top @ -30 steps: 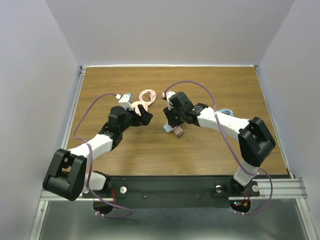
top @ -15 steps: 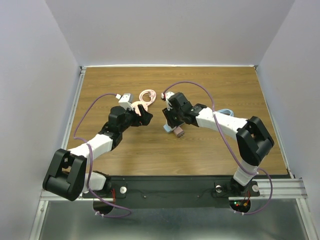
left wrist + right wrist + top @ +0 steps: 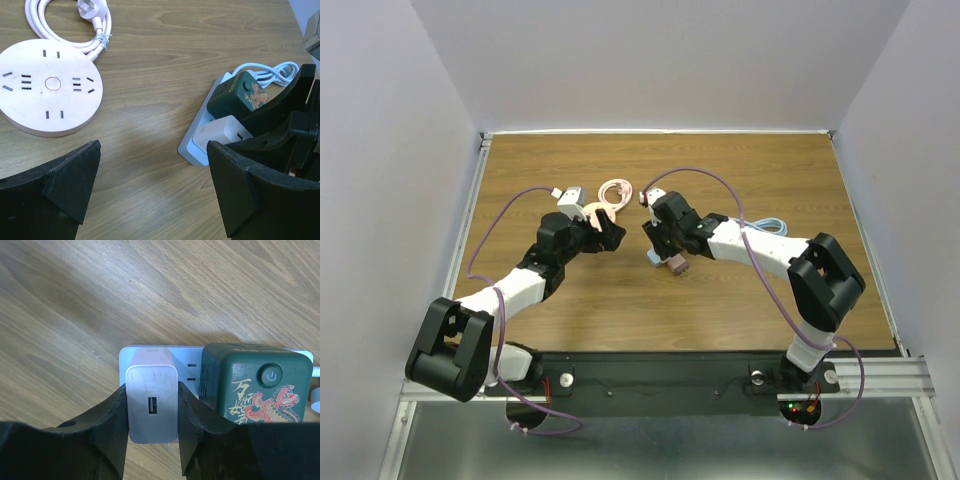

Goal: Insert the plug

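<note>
The right tool [image 3: 152,390] clamps the plug [image 3: 152,412], a smooth white rounded block, over the pale strip [image 3: 192,371], just beside a glossy green cube [image 3: 250,390]. Whether its prongs are seated I cannot tell. Pressed off-square, it may jam, or the light strip could skid on the slick wooden table [image 3: 75,300]. The left tool [image 3: 152,150] hangs wide open near a round socket [image 3: 50,87].

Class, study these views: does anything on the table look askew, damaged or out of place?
Nothing stands out. The right pincer grips the white cube charger at the pale grey power strip, beside the dark green dragon-printed adapter; the round pink socket board lies flat.
</note>
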